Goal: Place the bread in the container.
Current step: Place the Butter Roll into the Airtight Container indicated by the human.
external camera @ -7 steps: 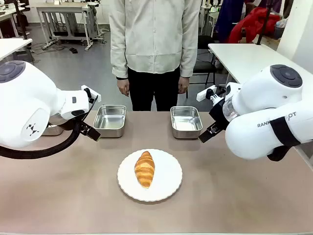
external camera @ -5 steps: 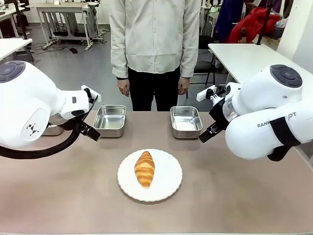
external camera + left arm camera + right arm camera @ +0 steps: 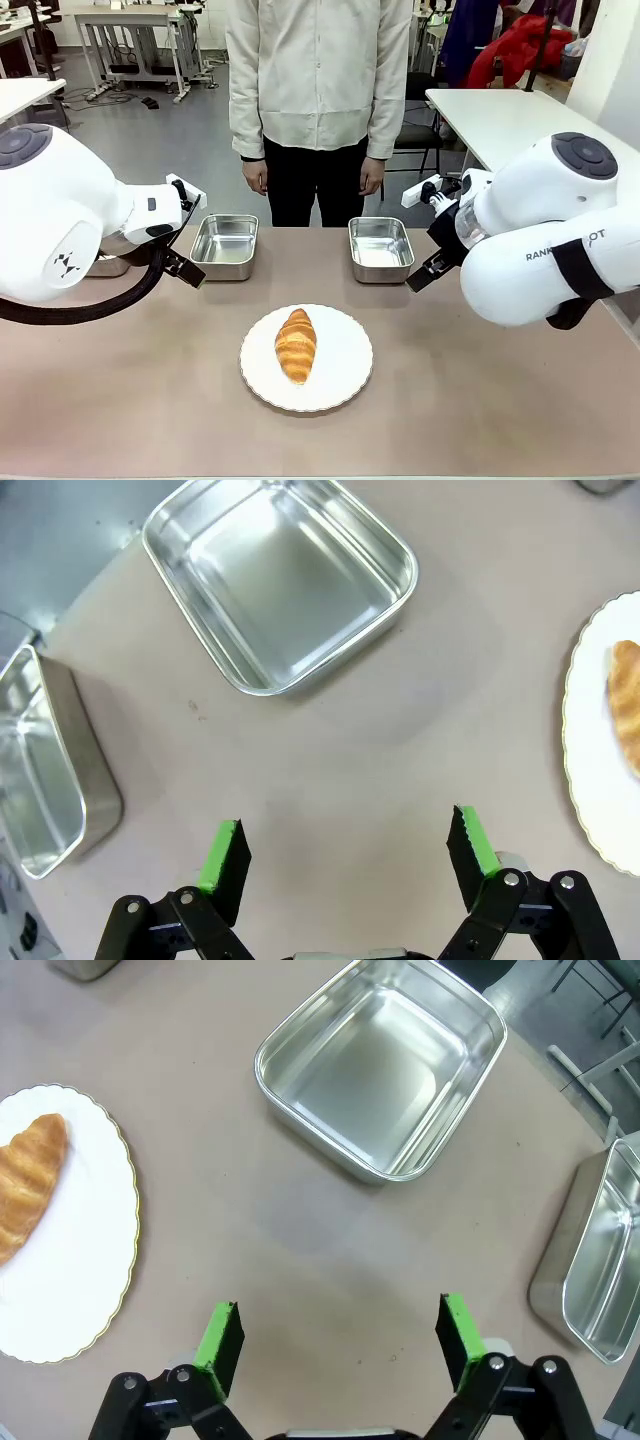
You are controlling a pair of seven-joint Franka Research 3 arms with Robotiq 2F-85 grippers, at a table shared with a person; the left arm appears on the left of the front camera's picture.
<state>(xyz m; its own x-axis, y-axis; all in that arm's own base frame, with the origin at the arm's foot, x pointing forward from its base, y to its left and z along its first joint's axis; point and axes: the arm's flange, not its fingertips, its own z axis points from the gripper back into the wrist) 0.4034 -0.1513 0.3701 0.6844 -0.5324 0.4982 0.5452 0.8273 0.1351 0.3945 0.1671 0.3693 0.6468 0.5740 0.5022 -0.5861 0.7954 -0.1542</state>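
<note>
Golden bread (image 3: pixel 296 344) on white plate (image 3: pixel 345 375)

The table (image 3: pixel 150 400) has a matte, pinkish-beige top, and a round white plate (image 3: pixel 345 372) with a scalloped rim (a thin gold line runs along its edge) rests on it near the middle, toward the robot's side. Beyond the plate, two shiny rectangular steel pans stand well apart, the left-centre pan (image 3: pixel 224 245) and the right-centre pan (image 3: pixel 380 250). A third pan (image 3: pixel 35 770) sits just outside the left-centre one and a fourth pan (image 3: pixel 600 1260) just outside the right-centre one.
</note>
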